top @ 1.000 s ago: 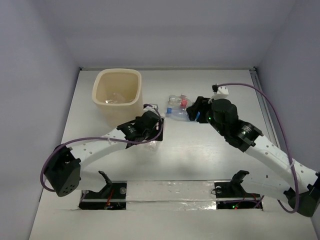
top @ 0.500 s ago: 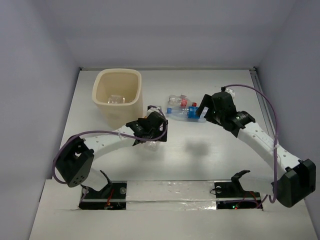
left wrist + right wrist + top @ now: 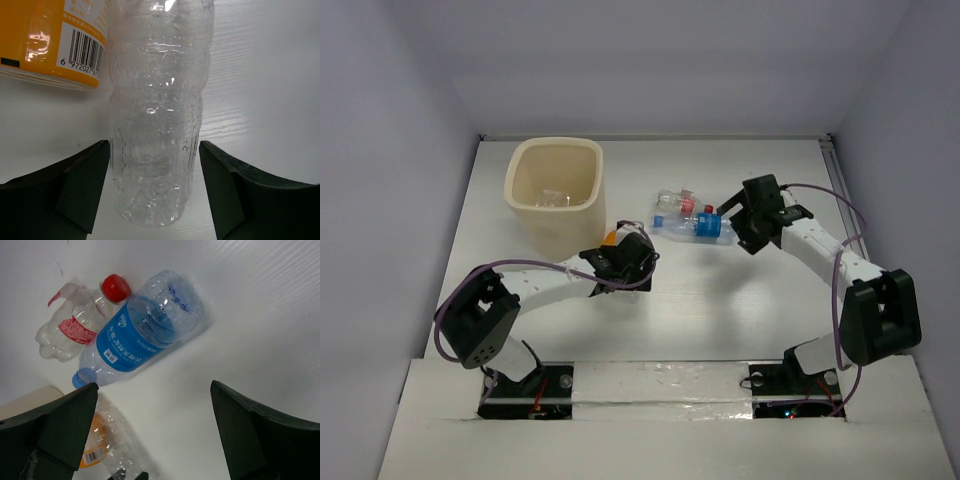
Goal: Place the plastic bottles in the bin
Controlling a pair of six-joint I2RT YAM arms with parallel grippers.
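**Bottles to bin: at least one in, four left out**

The bin stands far left on the surface. Crinkled clear plastic, the binned bottle, lies at its bottom. It's at least one bottle; I can't count more. Four are outside.

The clear bottle lies flat just in front of the bin, and the orange bottle sits right beside it, touching or nearly. The left jaws straddle the clear bottle's body with a finger close on each side. I can't tell whether they're clamped or only bracketing it, and it doesn't look lifted.

The blue-label bottle lies on its side mid-surface, right of the bin, and the red-cap bottle lies against it on the far side. The right jaws are spread wide and empty, hovering just short of the blue-label bottle's base.

Judgement: early to mid task. The clear bottle looks next for the left arm and the blue-label one for the right. The orange and red-cap bottles are untouched.
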